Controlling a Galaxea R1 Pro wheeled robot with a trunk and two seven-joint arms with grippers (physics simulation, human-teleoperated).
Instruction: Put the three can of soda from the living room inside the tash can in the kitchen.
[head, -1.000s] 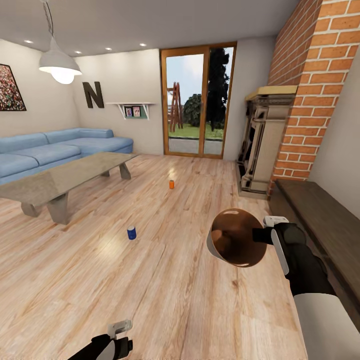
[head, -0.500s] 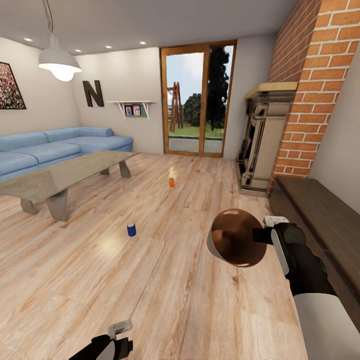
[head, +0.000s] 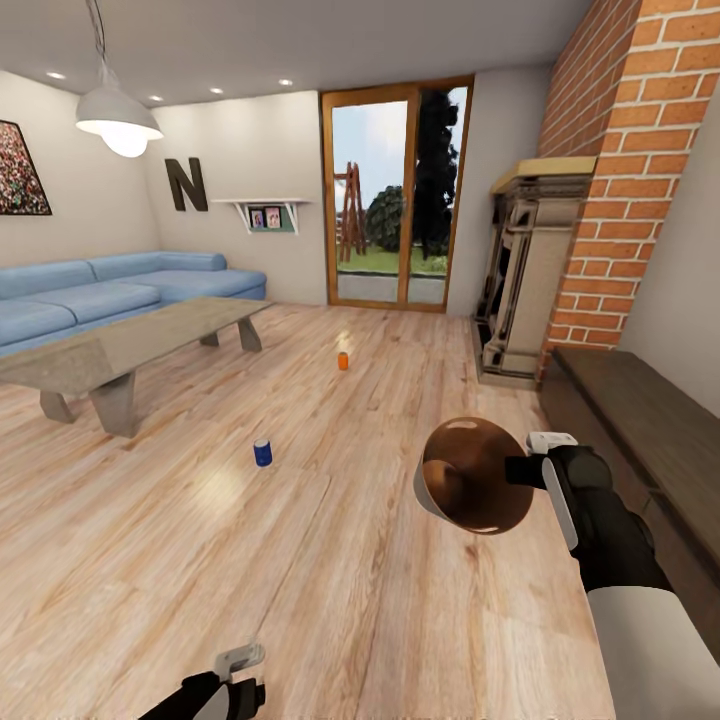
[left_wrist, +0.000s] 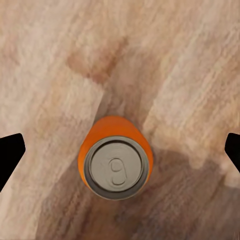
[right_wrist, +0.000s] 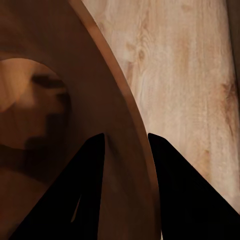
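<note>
Orange soda can (left_wrist: 116, 157) stands on planks between the spread left claw (left_wrist: 120, 150); right claw (right_wrist: 126, 150) pinches the bucket rim (right_wrist: 117, 115).

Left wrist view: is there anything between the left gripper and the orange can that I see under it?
Nothing visible stands in the way. The orange can stands upright on the plank floor, under the open left gripper, with only bare floor around it.
</note>
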